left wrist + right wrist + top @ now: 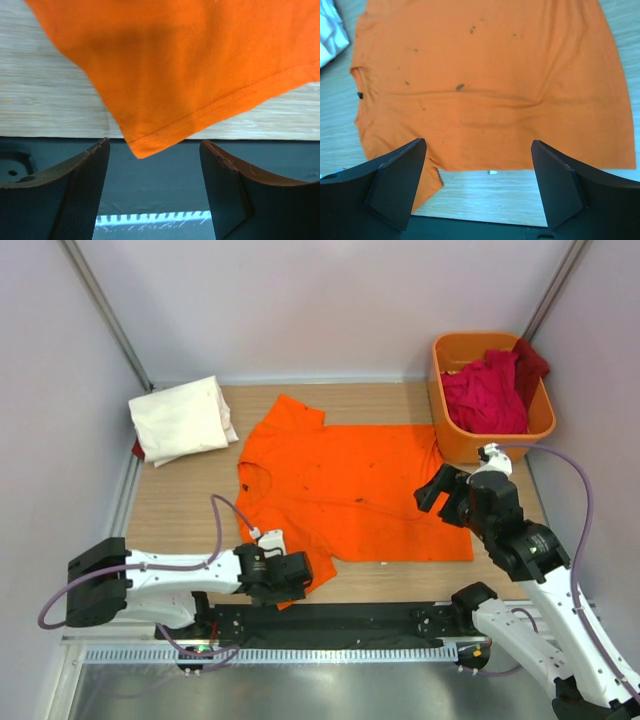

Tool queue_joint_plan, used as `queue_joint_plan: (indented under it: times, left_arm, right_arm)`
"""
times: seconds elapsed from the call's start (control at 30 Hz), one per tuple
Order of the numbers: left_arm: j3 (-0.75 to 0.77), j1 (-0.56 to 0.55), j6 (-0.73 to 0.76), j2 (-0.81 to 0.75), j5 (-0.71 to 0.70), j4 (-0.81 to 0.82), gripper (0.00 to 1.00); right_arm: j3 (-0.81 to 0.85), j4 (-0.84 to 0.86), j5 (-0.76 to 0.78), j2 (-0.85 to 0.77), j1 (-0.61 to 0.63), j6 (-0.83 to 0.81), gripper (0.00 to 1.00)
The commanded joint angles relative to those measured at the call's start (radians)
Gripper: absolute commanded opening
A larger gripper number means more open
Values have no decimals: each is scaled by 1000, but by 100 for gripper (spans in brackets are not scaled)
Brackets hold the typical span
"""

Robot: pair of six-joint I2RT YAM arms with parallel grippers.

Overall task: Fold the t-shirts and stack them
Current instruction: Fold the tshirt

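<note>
A bright orange t-shirt [350, 490] lies spread flat on the wooden table, neck to the left. Its near sleeve reaches down to my left gripper [306, 573]. In the left wrist view that sleeve's hemmed corner [150, 142] lies just ahead of my left gripper [154, 145], which stands open, gripping nothing. My right gripper [436, 490] hovers open above the shirt's right hem. In its wrist view the shirt [485, 75] lies beyond my right gripper [478, 142]. A folded cream-white t-shirt [182, 418] rests at the back left. Crimson t-shirts [490, 392] are heaped in the tub.
A rigid orange tub [445, 435] stands at the back right corner. A black strip [350, 620] runs along the table's near edge by the arm bases. Grey walls close in the back and both sides. A sliver of red cloth [137, 448] shows under the cream-white shirt.
</note>
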Motion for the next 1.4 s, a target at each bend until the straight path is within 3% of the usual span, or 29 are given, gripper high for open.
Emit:
queue_joint_plan:
  times: [0.0,0.13,0.23,0.27,0.37,0.4,0.53,0.63,0.7,0.87,1.07,1.2,1.37]
  left_arm:
    - [24,-29,-70,58,-41,70,72]
    - [16,-58,-90,94,-47,93,67]
    - [-1,-60,-102,92,-64,105,52]
    - [-8,-60,-104,91,-70,108,40]
    - [-13,-60,-99,77,-87,119,17]
    - [-10,-58,-93,65,-91,115,0]
    - [38,-57,-79,-13,-163,-28,0]
    - [70,-17,-40,-113,-222,-131,0]
    - [58,41,6,-170,-223,-146,0]
    - [-23,134,88,-369,-183,-108,0]
    - [-15,249,267,-391,-131,-108,0]
    - [-7,307,336,-385,-110,-84,0]
    - [-54,402,398,-419,-20,-1,0]
  right_arm:
    - [23,-62,28,1,5,-1,93]
    - [33,-88,42,-13,5,-8,93]
    - [37,-95,44,-16,5,-9,93]
    - [40,-99,44,-14,4,-4,93]
    - [39,-100,48,-4,5,3,92]
    - [34,-105,53,-2,4,14,91]
    - [-6,-154,113,16,5,127,90]
    - [-133,-116,35,-4,4,268,92]
    - [-252,-86,-4,-30,4,333,92]
    - [-421,-22,99,-108,1,442,93]
    - [-429,10,104,77,-91,424,93]
    - [-382,-77,174,84,-182,437,92]
    - [-389,-71,179,81,-293,467,89]
